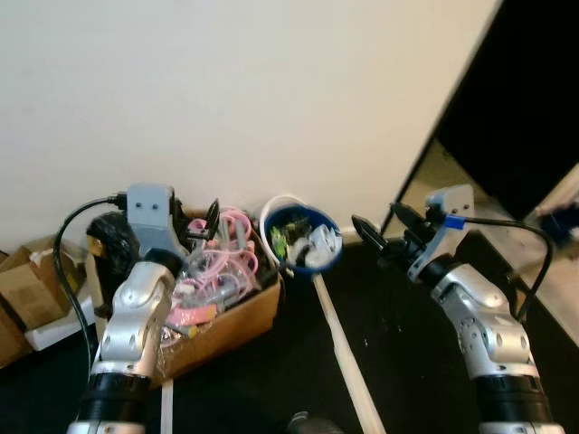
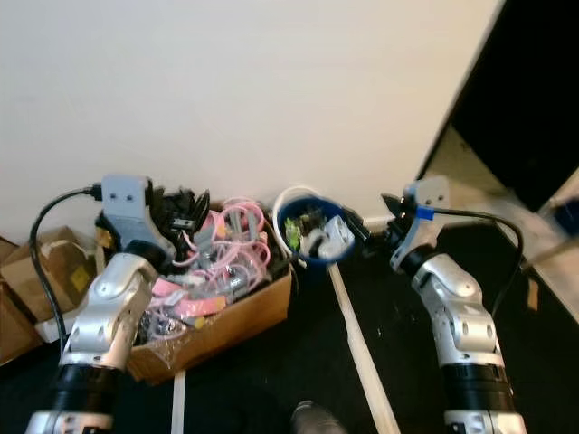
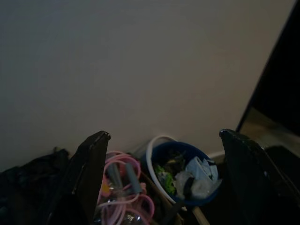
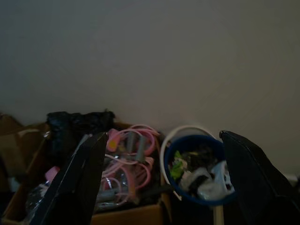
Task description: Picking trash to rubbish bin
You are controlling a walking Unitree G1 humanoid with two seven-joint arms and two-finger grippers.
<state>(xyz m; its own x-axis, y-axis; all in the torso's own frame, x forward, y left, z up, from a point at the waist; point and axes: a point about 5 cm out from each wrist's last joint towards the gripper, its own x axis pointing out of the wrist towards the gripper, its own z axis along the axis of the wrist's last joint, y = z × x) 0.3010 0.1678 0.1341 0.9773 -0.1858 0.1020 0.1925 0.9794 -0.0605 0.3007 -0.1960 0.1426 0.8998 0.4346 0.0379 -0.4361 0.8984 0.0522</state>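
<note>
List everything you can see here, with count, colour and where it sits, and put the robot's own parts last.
Round blue rubbish bin: one, blue with a white rim, full of crumpled white and green trash, against the wall.
Brown cardboard box: one, left of the bin, holding pink cables in clear plastic.
Black bag: one, inside the box, at its left end.
Smaller cardboard boxes: at least two, brown, far left.
White strip: one, on the dark floor below the bin.
Left gripper: open, over the box.
Right gripper: open, right of the bin.
</note>
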